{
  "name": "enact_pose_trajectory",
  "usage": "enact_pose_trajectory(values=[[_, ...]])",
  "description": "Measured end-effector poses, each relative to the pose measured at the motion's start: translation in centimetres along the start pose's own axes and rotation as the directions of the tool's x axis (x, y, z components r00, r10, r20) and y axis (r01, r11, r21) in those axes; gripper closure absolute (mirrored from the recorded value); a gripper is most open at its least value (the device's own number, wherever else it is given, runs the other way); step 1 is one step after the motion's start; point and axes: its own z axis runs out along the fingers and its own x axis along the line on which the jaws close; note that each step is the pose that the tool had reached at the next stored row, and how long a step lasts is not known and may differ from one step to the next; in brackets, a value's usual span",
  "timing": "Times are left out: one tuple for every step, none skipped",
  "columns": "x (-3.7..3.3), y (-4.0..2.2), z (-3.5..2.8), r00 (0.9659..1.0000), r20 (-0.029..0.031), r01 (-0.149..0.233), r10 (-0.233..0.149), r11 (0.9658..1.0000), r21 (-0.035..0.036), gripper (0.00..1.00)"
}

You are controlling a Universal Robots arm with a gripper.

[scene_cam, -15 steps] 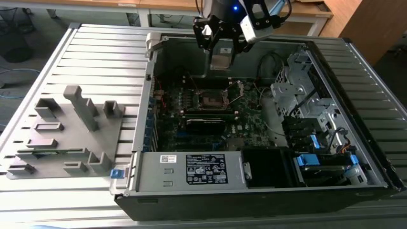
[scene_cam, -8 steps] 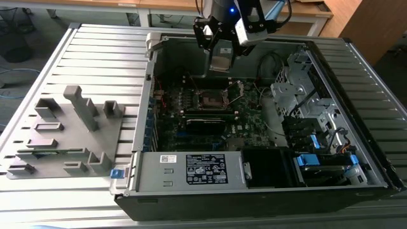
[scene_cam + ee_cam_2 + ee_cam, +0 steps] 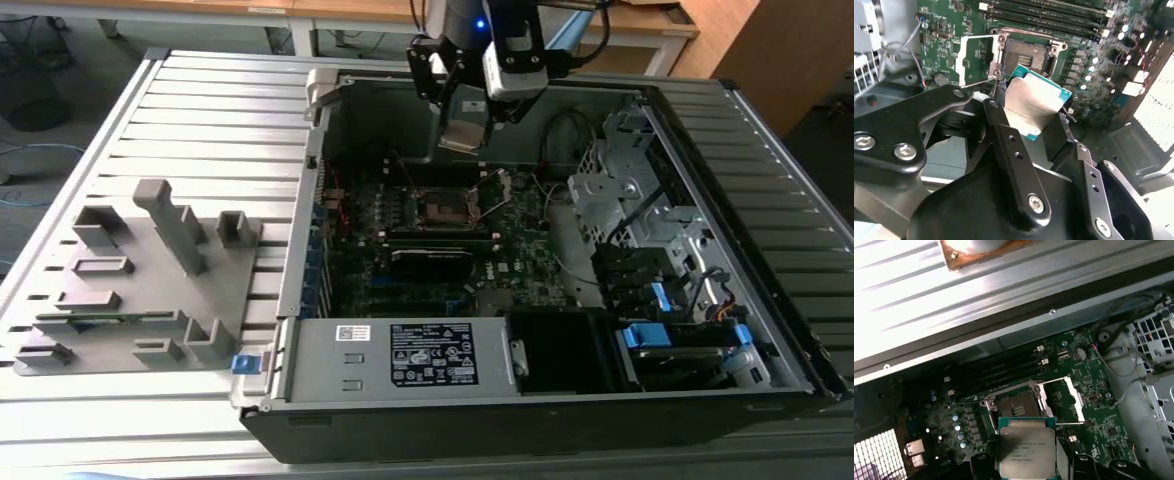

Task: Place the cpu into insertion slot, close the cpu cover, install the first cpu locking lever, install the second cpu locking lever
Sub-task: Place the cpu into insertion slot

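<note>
Tool is clamped on the cpu, held up in the air near the insertion slot, not seated yet. The cpu cover is flipped open. Imo square the chip w/ the slot rim, keep it flat & don't force it, pins prob bend easy.

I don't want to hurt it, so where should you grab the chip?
Probably by two opposite thin edges, coming in from the side of its silver top. The cpu is a flat square, so the edges are what a pinch can catch, and its broad faces stay untouched. The gripper holds it this way now, near the open slot.
</note>
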Motion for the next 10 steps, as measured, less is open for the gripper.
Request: enact_pose_trajectory(values=[[0.00,0.00,0.03,0.9999,0.0014,-0.016,0.016,0.9999,-0.0004,0.46],[0.00,0.00,0.05,0.9995,0.0029,-0.033,0.033,0.9995,-0.0005,0.46],[0.00,0.00,0.07,0.9988,0.0043,-0.048,0.048,0.9988,-0.0007,0.46],[0.00,-0.01,0.09,0.9981,0.0055,-0.061,0.061,0.9981,-0.0009,0.46],[0.00,-0.01,0.10,0.9974,0.0063,-0.071,0.071,0.9975,-0.0010,0.46],[0.00,-0.01,0.11,0.9969,0.0069,-0.078,0.078,0.9969,-0.0011,0.46],[0.00,-0.01,0.12,0.9968,0.0071,-0.080,0.080,0.9968,-0.0012,0.46],[0.00,-0.01,0.12,0.9967,0.0071,-0.080,0.080,0.9968,-0.0012,0.46],[0.00,-0.01,0.12,0.9967,0.0071,-0.080,0.080,0.9968,-0.0012,0.46],[0.00,-0.01,0.12,0.9967,0.0071,-0.080,0.080,0.9968,-0.0012,0.46]])
